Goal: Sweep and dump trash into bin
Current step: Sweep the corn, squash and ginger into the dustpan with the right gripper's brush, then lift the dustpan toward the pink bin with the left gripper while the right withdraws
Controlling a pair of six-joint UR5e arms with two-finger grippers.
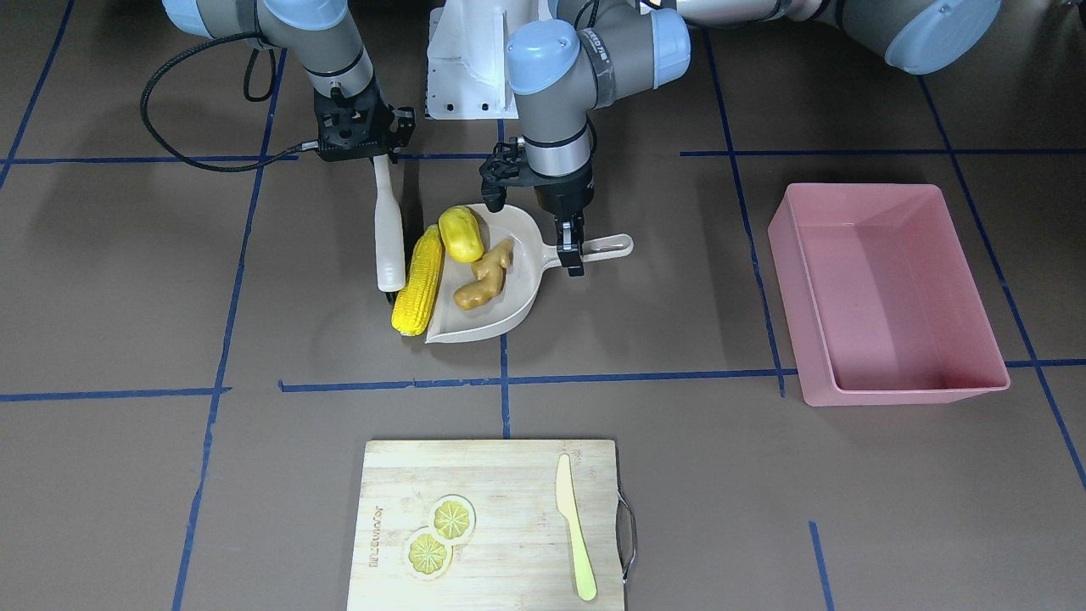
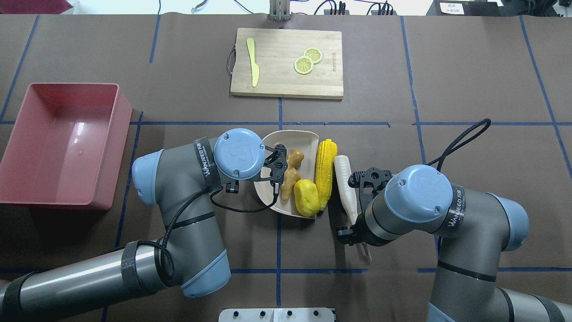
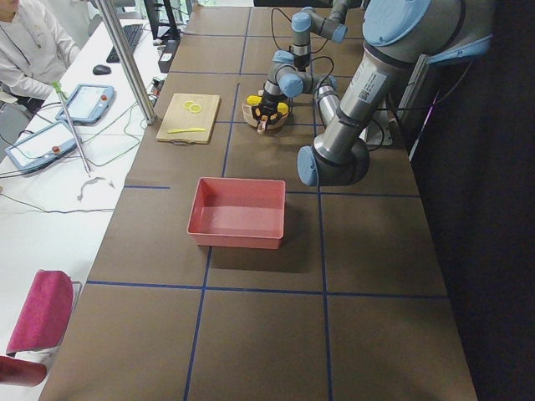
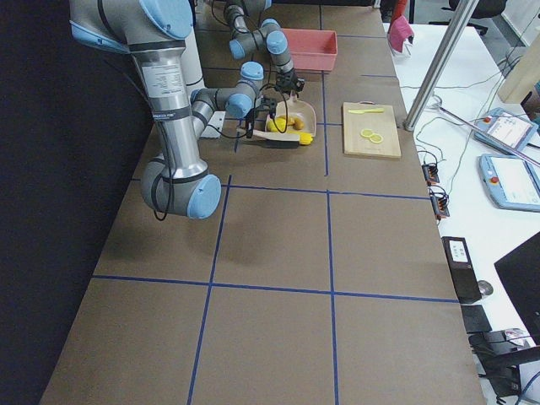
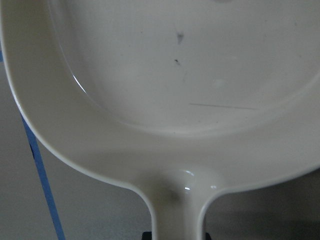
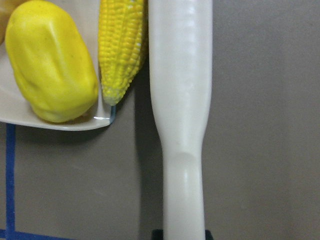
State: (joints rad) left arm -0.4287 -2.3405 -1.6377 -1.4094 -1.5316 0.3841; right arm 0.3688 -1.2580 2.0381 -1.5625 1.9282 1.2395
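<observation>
Corn cob (image 1: pixel 418 280), 1 only, lies along the open lip of the dustpan (image 1: pixel 519 242). Its long axis runs from robot to operators, tapered tip toward the robot, and it seems to rest half on the lip. 1 rounded yellow lump (image 1: pixel 461 233) and 1 ginger root (image 1: pixel 485 276), aligned much the same way, sit inside the pan. The left gripper (image 1: pixel 573 259) is clamped on the dustpan handle. The right gripper (image 1: pixel 382 161) is closed round the white brush (image 1: pixel 389 238), which touches the cob's side. 1 pink bin (image 1: pixel 806 280) stands well apart. 2 lemon slices (image 1: pixel 451 515) and 1 knife (image 1: pixel 575 526) lie on the cutting board (image 1: pixel 509 475).
</observation>
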